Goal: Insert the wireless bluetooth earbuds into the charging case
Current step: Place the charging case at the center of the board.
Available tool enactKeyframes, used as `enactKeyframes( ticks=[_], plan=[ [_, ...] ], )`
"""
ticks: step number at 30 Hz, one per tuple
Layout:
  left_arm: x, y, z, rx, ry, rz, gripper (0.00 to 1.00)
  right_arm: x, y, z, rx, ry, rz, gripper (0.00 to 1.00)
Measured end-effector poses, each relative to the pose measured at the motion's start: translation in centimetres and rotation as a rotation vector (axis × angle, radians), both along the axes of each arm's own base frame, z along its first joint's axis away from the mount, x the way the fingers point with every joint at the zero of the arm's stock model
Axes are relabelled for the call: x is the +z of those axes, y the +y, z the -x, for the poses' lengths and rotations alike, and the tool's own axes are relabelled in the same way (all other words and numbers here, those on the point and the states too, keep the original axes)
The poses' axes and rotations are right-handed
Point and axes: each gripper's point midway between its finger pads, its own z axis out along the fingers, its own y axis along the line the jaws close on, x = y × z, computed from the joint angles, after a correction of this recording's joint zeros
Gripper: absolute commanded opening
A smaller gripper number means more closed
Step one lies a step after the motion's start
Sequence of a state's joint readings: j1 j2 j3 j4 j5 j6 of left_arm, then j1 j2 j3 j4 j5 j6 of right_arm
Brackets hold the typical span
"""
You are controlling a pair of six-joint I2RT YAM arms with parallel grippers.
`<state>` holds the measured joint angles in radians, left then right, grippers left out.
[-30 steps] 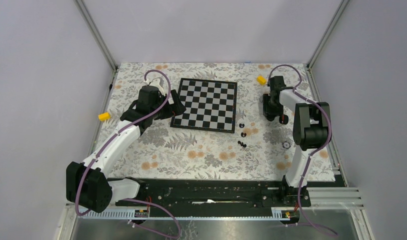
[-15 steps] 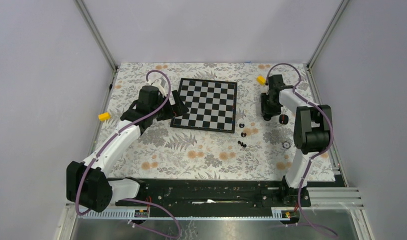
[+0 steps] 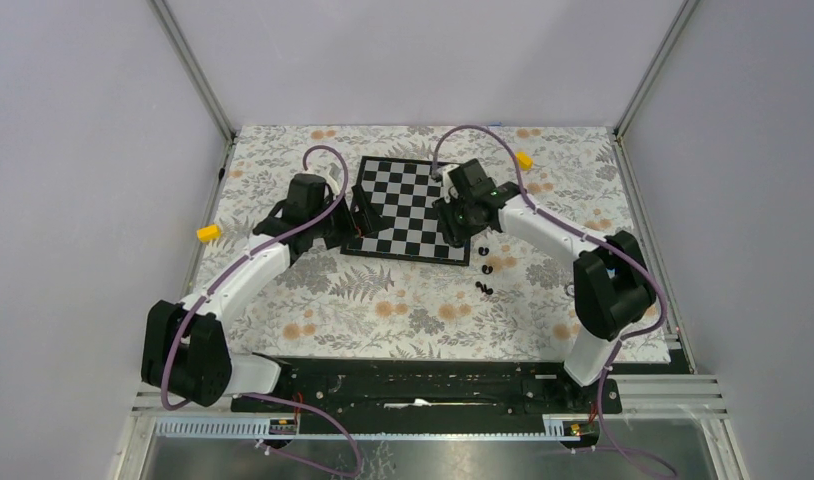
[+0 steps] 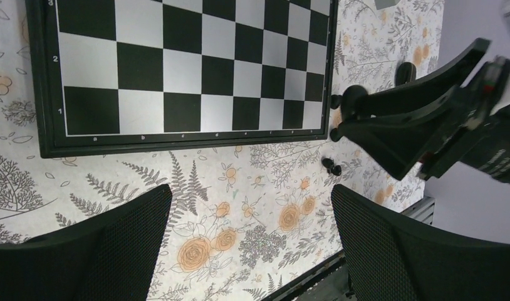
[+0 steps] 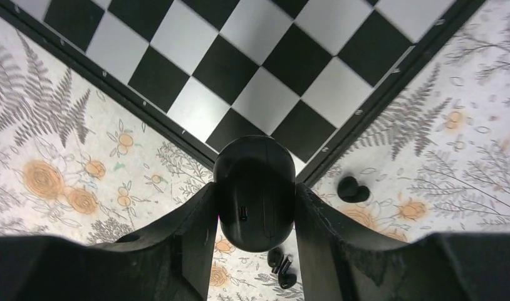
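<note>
Nearest the arm bases, two of the wireless bluetooth earbuds lie touching on the flowered cloth, at about 5 o'clock from the right gripper. Two more lie singly a little farther back, just off the near right corner of the chessboard. That makes four from overhead, though they are tiny and hard to tell apart.

Over that corner the right gripper is clenched on the charging case, whose rounded end pokes out past the fingertips. Its inside is hidden, and I cannot tell whether it touches the board.

At 9 o'clock from the case, the left gripper is spread wide and grasps nothing.

There are two yellow blocks: one at the cloth's left edge, one farthest back at 1 o'clock.
</note>
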<state>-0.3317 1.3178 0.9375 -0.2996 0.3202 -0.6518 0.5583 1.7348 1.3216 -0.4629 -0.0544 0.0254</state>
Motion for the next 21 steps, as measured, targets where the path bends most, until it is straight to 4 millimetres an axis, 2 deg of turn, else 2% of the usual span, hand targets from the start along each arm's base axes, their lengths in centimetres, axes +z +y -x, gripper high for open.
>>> enactKeyframes(
  ticks=[4,8,11,16,21],
  plan=[
    [-0.4,0.1,0.2,0.006,0.018,-0.001,0.99,-1.8,1.6,1.7,0.087,0.035,0.046,0.41],
    [-0.5,0.2,0.2,0.009,0.026,-0.005,0.99,-2.9,3.9,4.7,0.208,0.032,0.071,0.42],
    [-0.8,0.5,0.3,0.016,0.04,-0.009,0.99,-4.3,4.2,7.1,0.261,0.051,0.097,0.42],
    [-1.6,0.8,0.2,0.028,0.071,-0.014,0.99,-6.0,3.3,10.7,0.313,0.071,0.118,0.42],
    [-3.0,0.6,0.4,0.015,0.119,-0.017,0.99,-6.7,3.5,11.9,0.331,0.05,0.099,0.51]
  ],
)
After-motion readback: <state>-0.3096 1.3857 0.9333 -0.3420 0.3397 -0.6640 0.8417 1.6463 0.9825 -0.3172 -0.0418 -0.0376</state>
